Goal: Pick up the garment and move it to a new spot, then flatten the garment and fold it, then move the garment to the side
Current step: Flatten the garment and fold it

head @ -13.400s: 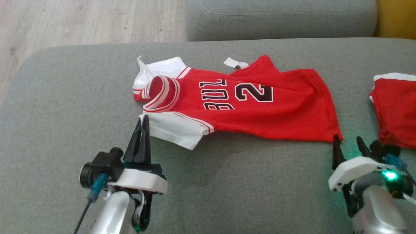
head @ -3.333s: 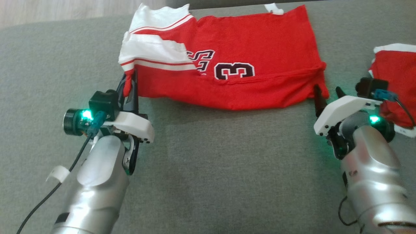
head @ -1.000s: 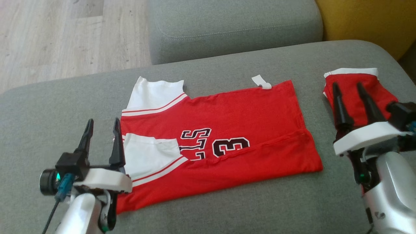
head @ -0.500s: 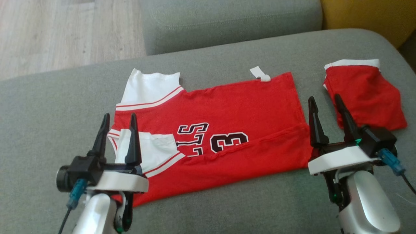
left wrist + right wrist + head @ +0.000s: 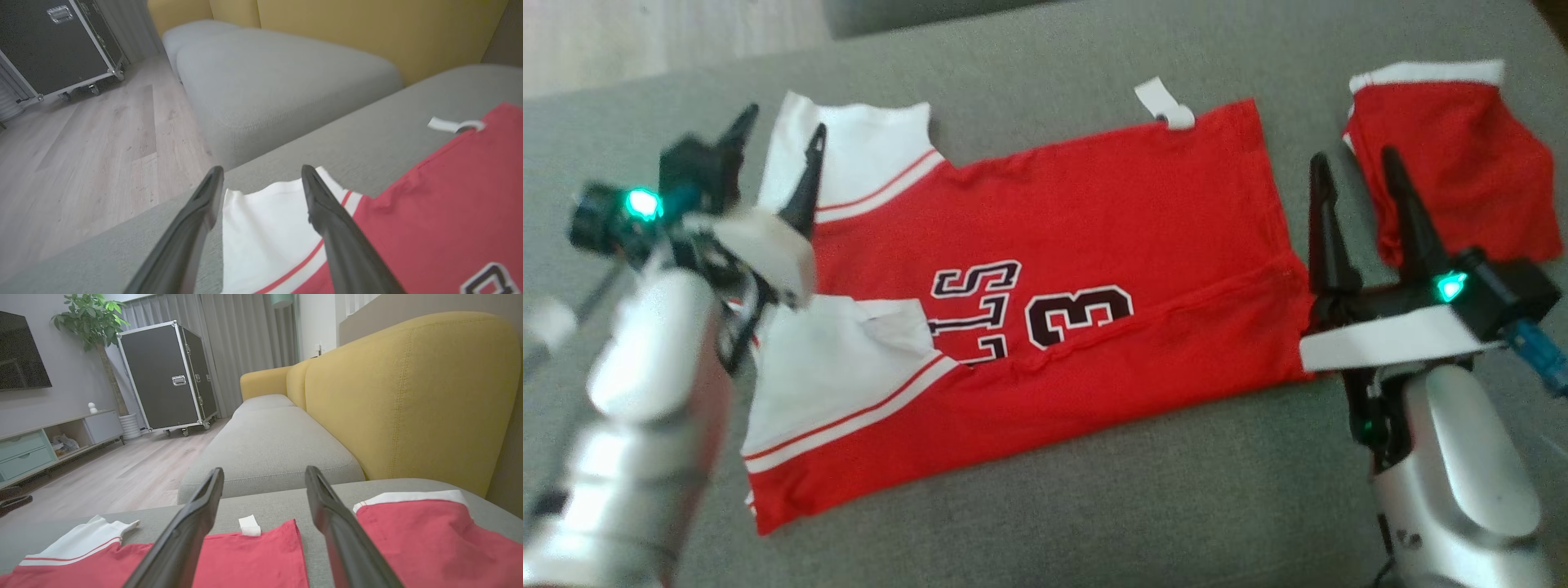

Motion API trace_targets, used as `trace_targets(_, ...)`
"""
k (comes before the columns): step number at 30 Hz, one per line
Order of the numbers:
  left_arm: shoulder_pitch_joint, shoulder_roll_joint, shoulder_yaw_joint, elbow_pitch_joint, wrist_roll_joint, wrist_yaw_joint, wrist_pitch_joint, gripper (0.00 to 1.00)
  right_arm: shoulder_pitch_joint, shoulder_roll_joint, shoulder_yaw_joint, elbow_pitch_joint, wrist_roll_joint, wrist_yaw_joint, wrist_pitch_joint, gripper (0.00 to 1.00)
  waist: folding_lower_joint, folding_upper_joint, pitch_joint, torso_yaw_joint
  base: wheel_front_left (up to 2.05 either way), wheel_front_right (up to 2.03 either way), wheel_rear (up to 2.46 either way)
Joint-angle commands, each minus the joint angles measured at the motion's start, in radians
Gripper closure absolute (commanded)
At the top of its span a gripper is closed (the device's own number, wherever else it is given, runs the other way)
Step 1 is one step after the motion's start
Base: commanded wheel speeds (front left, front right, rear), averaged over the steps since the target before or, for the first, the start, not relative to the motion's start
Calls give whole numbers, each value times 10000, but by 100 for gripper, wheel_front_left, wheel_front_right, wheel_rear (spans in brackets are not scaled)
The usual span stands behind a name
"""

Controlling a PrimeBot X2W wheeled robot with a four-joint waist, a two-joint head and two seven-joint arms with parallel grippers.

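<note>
Black flight case (image 5: 163, 375) beside potted plant (image 5: 92, 318), yellow sofa backrest (image 5: 408, 396), pale wooden floor (image 5: 135, 473)

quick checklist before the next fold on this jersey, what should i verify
1. left tool open: ok, jaws apart over the far white sleeve.
2. right tool open: ok, jaws apart beside the jersey hem.
3. near sleeve folded onto the front: ok.
4. jersey smooth: not ok, a ridge runs toward the hem.
5. second red garment apart from the jersey: ok, grey cushion shows between.
6. left tool touching the far white sleeve: cannot tell.
</note>
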Motion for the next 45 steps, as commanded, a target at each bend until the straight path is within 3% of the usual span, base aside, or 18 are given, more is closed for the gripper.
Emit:
trace_targets(1, -405, 475, 274, -202, 81, -22, 60, 0, -329, 70, 184, -367, 48, 35, -107, 0, -3, 0, 449, -237, 0, 0, 0)
trace_targets(5, -1747, 1074, -529, 712, -291, -127, 1126, 0, -740, 70, 168, -453, 91, 35, -107, 0, -3, 0, 934, -528, 0, 0, 0)
trace_targets(11, -2958, 1935, -2024, 1453, -1815, -135, 2477, 0, -1096, 71, 89, -587, 236, 35, -108, 0, -3, 0, 1435, -814, 0, 0, 0)
trace_targets(17, -3748, 2526, -2616, 2240, -2332, -136, 2687, 0, -1251, 71, 187, -700, 283, 35, -108, 0, -3, 0, 1844, -1030, 0, 0, 0)
trace_targets(28, -4424, 2307, -3148, 3186, -3460, -137, 2879, 0, -1667, 71, -8, -746, 209, 35, -108, 0, -3, 0, 2454, -1378, 0, 0, 0)
trace_targets(33, -4389, 2193, -3554, 3270, -4276, -137, 3548, 0, -1705, 72, -164, -743, 131, 35, -108, 0, -3, 0, 2522, -1414, 0, 0, 0)
trace_targets(34, -4358, 2175, -3657, 3266, -4456, -137, 3779, 20, -1708, 72, -198, -738, 102, 35, -108, 0, -3, 0, 2521, -1408, 0, 0, 0)
trace_targets(35, -4337, 2172, -3768, 3228, -4625, -137, 3988, 85, -1717, 72, -240, -733, 66, 35, -108, 0, -3, 0, 2519, -1396, 0, 0, 0)
trace_targets(36, -4328, 2191, -3872, 3170, -4786, -137, 4147, 100, -1732, 72, -284, -726, 35, 35, -108, 0, -3, 0, 2516, -1376, 0, 0, 0)
trace_targets(39, -4357, 2280, -4090, 3005, -5118, -137, 4153, 100, -1796, 72, -422, -705, -122, 35, -108, 0, -3, 0, 2454, -1261, 0, 0, 0)
trace_targets(45, -4509, 2297, -4231, 2928, -5114, -138, 2864, 100, -2004, 43, -550, -579, -523, 35, -108, 0, -3, 0, 2135, -979, 0, 0, 0)
